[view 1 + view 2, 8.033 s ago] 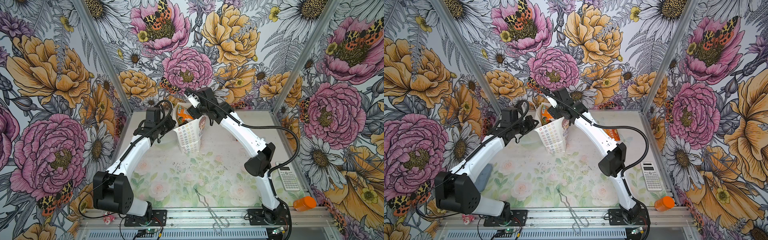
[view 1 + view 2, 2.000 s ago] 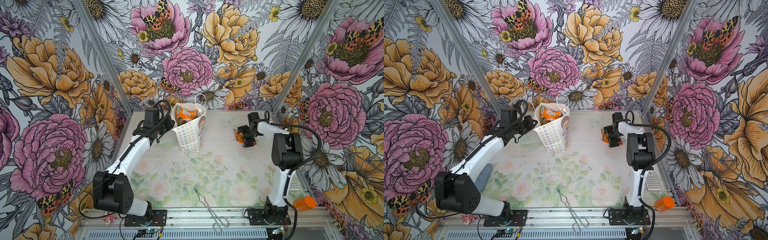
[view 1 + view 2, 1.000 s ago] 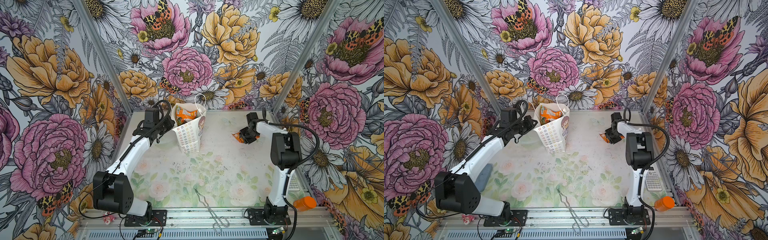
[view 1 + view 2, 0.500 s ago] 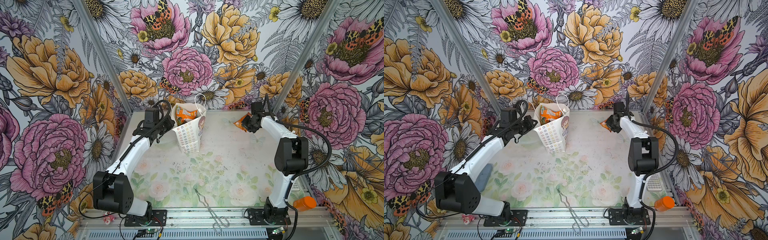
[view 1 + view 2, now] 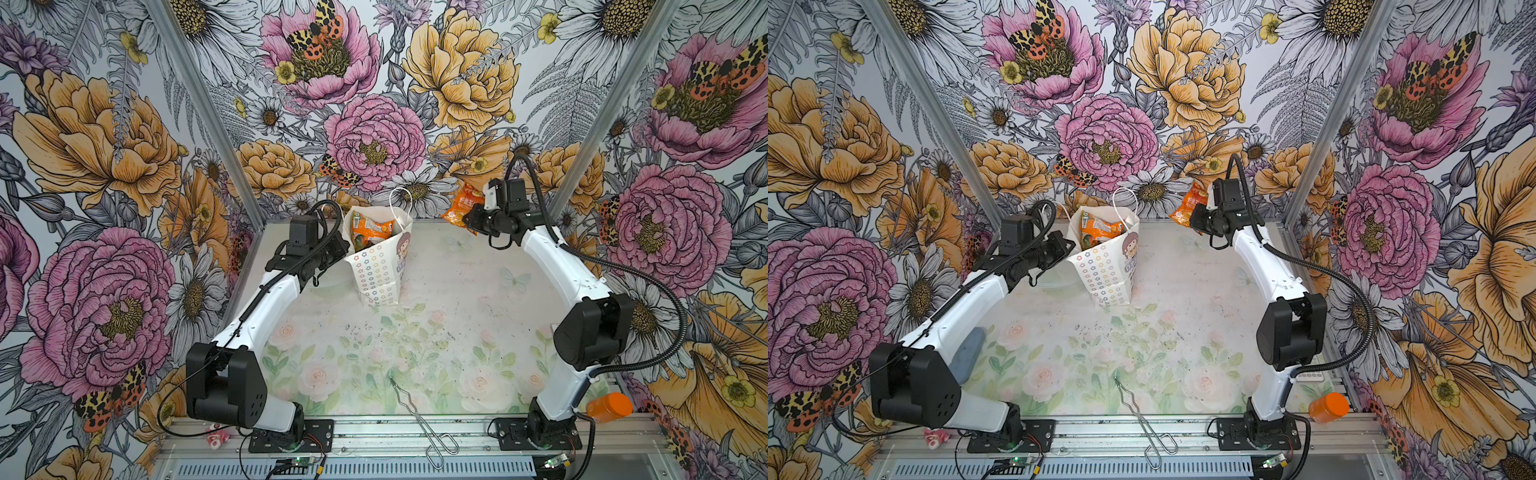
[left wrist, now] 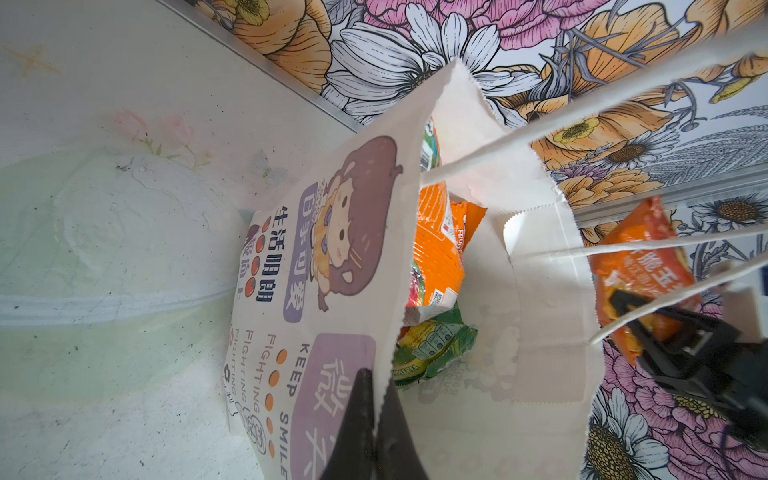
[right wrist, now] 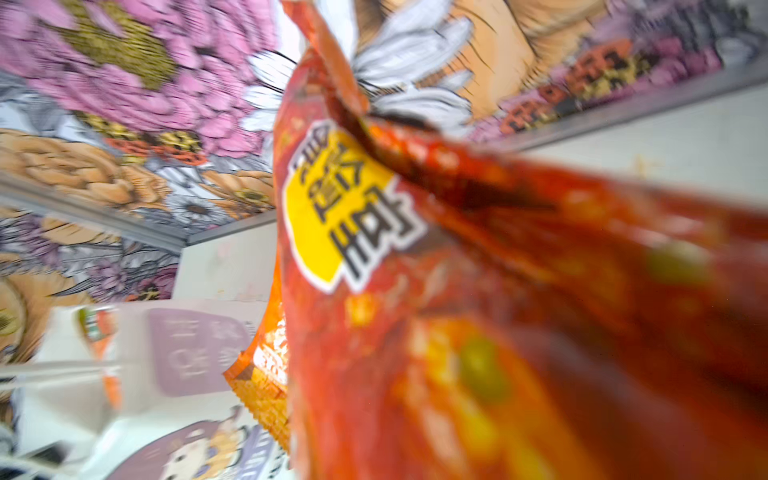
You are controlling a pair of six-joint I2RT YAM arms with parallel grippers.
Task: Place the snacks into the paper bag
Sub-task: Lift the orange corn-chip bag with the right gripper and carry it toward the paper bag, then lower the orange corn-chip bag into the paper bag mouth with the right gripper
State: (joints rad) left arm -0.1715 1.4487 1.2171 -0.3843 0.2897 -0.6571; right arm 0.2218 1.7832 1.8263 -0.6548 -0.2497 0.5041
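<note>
The bag (image 5: pixel 380 270) is stood upright toward the back of the table (image 5: pixel 457 291), its mouth open. Its left rim is pinched by the left gripper (image 5: pixel 341 249). In the left wrist view the two black fingers (image 6: pixel 357 419) are pressed together with the paper edge between them. Inside the bag, snacks (image 5: pixel 370 230) are seen, mostly orange, with a green one (image 6: pixel 434 351) among them. An orange packet (image 5: pixel 462 204) is clamped in the right gripper (image 5: pixel 468 219), whose jaws are closed on one edge of it. It is held in the air to the right of the bag, apart from it, near the back wall. In the right wrist view this packet is blurred and fills most of the frame, showing a yellow label, with the bag seen beyond it. Tongs (image 5: pixel 419 415) are laid at the front edge of the table. An orange bottle (image 5: pixel 609 407) is set at the front right corner, and a small pink toy (image 5: pixel 216 436) lies by the left arm's base.
</note>
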